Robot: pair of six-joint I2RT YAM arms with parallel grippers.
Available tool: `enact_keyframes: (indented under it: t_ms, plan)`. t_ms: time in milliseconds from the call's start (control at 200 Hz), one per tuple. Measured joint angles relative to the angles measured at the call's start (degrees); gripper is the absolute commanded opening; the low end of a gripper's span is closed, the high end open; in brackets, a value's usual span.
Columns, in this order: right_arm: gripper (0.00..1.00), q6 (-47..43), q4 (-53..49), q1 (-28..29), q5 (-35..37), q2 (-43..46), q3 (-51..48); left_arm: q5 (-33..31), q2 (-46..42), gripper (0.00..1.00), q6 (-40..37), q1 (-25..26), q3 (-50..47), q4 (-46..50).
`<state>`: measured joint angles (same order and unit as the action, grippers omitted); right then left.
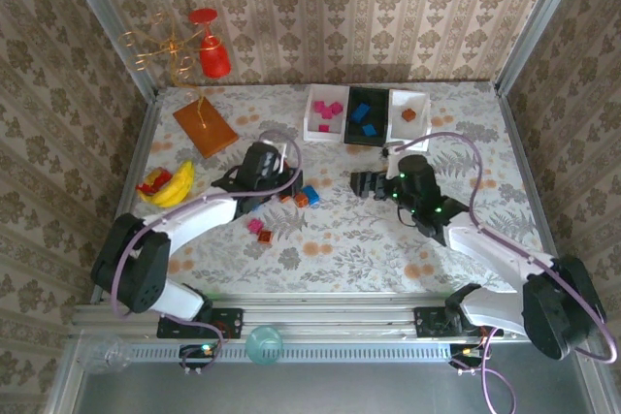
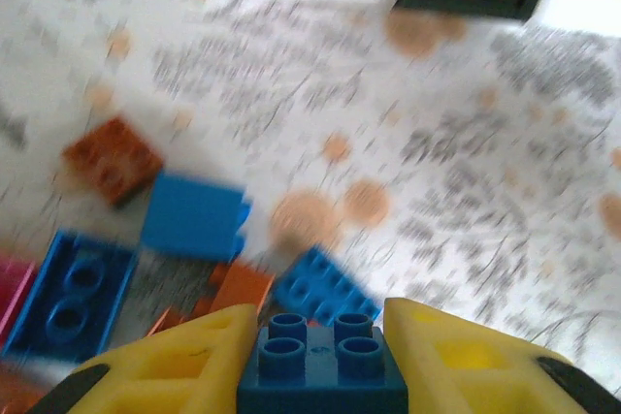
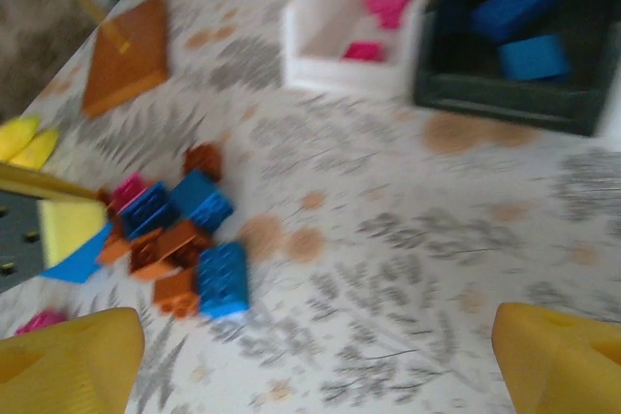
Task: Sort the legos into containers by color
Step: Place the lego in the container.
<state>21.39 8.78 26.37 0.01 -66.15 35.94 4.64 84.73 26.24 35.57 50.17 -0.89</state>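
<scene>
My left claw (image 2: 318, 317) grips a dark blue brick (image 2: 322, 373) at the edge of the lego pile (image 1: 294, 197); my right claw (image 3: 310, 356) gapes wide, empty; next, I judge, lift and carry it to the black tray (image 1: 369, 142) holding blues.

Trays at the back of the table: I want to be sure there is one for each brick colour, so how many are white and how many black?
White trays: 2, one on the left and one on the right
Black tray: 1, between them
Total: 3
</scene>
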Motion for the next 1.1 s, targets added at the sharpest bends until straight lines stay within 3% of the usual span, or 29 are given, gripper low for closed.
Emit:
enact_keyframes:
  t_ms: [155,420,615,860,1100]
  plan:
    - [0.96,2.05,-1.79,-1.11,4.33,4.24,-1.57,0.09,8.0,0.37,0.07,0.9,10.38,-3.39]
    - [0.98,1.11,-1.49,-1.75,0.92,5.33,-2.4,2.67,26.95,0.37,0.02,1.55,30.34,-6.69]
    - [0.98,-1.99,2.32,-1.75,7.02,6.45,-6.19,3.34,39.15,0.36,-0.5,1.97,44.89,-6.4]
    - [0.98,-8.35,6.88,-1.75,12.24,1.09,-5.01,3.69,51.6,0.37,-2.38,2.6,61.9,-3.32]
    - [0.98,-11.04,7.37,-1.75,14.25,0.59,-3.41,3.69,60.3,0.56,-6.1,2.71,77.37,4.2]
